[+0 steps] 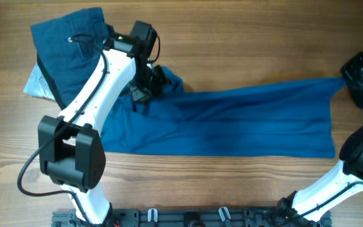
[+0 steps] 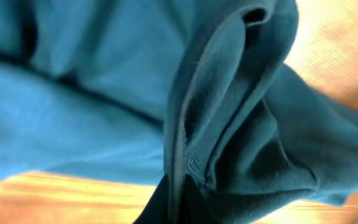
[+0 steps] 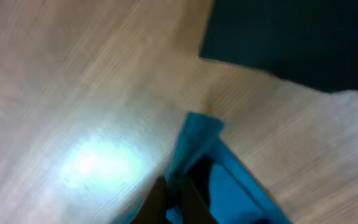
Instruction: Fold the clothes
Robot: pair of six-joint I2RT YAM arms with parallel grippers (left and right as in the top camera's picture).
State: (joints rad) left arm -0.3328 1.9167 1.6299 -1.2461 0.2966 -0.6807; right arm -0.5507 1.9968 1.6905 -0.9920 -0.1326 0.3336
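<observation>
Pinching opposite ends holds the blue shirt (image 1: 244, 120) stretched across the middle of the frame, probably to smooth it for folding: the left gripper (image 1: 145, 89) is closed on bunched cloth at its left end, the right gripper (image 1: 350, 79) nips the upper right corner. Its long axis runs left to right, bunched end pointing toward the navy trousers (image 1: 68, 44) at upper left
</observation>
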